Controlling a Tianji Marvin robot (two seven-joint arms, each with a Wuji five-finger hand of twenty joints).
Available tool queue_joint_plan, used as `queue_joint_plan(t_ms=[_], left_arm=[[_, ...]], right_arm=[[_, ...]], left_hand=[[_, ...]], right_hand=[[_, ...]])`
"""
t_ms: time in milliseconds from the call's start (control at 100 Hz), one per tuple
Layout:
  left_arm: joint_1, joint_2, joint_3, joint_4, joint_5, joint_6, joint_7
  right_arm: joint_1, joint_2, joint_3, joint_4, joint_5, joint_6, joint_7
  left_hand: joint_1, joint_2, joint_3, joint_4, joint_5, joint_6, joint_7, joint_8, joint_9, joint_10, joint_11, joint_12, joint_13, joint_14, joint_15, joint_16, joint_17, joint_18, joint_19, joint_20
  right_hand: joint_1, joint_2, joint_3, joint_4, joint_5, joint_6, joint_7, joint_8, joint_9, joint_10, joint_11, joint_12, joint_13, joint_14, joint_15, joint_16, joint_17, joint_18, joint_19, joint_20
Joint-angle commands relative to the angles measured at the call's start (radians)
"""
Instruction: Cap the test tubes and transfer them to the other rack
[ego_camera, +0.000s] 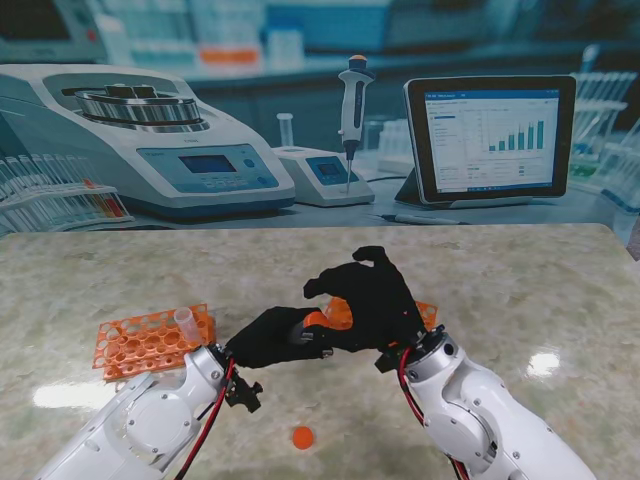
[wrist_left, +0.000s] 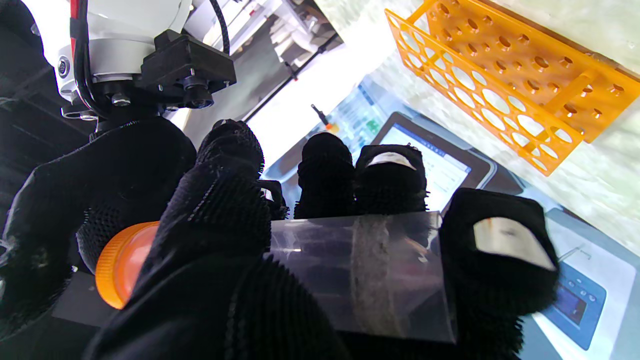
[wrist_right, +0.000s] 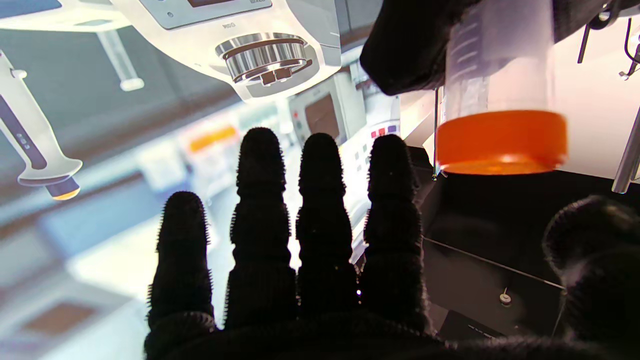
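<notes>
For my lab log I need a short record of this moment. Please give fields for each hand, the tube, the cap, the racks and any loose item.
left hand: shut on the test tube
test tube: clear, lying sideways in the left hand
orange cap: already on the tube's end
right hand: open, fingers spread, beside the cap
left rack: orange, one uncapped tube standing in it
right rack: orange, mostly hidden behind the right hand
loose cap: orange, on the table nearer to me

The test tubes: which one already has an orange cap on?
The tube held in the left hand wears the orange cap. The other tube stands uncapped in the left rack.
</notes>
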Motion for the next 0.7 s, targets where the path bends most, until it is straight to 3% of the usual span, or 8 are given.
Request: queue_joint_plan(t_ms=[0,270,460,690], left_arm=[[0.002,-0.001,0.001,-0.007,0.002,0.002,-0.005],[-0.004,-0.002,0.007,-0.001,0.000,0.013,-0.006],[-0.008,-0.002,0.009,0.002,-0.002,0.014,-0.007],[-0.011,-0.002,0.010,0.004,-0.004,0.016,-0.008]], right_arm=[[-0.018,0.003,0.008,-0.012,-0.012,-0.004,-0.015],[-0.053,0.013,0.039,-0.016,-0.077,-0.017,-0.084],[-0.063,0.018,0.048,-0.015,-0.101,-0.026,-0.114],[-0.064,0.019,0.047,-0.008,-0.110,-0.027,-0.127]], left_hand=[[0.024,0.054,0.013,0.004,0.020,-0.049,0.018,0.032,0.006,-0.035,-0.005,-0.002,0.005,-0.010,0.037,0.016,0.028,-0.064,0.088,-0.007],[0.025,0.053,0.014,0.005,0.021,-0.049,0.018,0.031,0.007,-0.034,-0.005,-0.001,0.005,-0.009,0.037,0.016,0.029,-0.064,0.089,-0.007],[0.024,0.054,0.014,0.005,0.021,-0.049,0.018,0.031,0.006,-0.034,-0.005,-0.001,0.005,-0.009,0.037,0.016,0.029,-0.064,0.090,-0.007],[0.025,0.053,0.015,0.005,0.021,-0.048,0.018,0.031,0.006,-0.034,-0.005,-0.001,0.005,-0.009,0.037,0.015,0.029,-0.064,0.090,-0.007]], right_hand=[[0.013,-0.020,-0.004,0.022,-0.036,0.021,-0.006,-0.006,-0.024,0.014,-0.010,-0.012,-0.011,-0.004,-0.061,-0.014,-0.024,0.031,-0.020,0.000],[0.181,-0.177,-0.044,0.030,-0.060,0.046,0.017,0.033,-0.052,0.013,0.043,0.039,-0.009,-0.010,-0.048,-0.001,-0.020,0.037,-0.020,0.013],[0.214,-0.259,-0.011,0.037,-0.057,0.043,0.029,0.069,-0.060,0.008,0.067,0.074,-0.004,-0.015,-0.040,0.011,-0.019,0.037,-0.020,0.020],[0.246,-0.293,0.003,0.036,-0.060,0.044,0.032,0.087,-0.068,0.008,0.079,0.091,-0.005,-0.016,-0.037,0.018,-0.019,0.037,-0.021,0.024]])
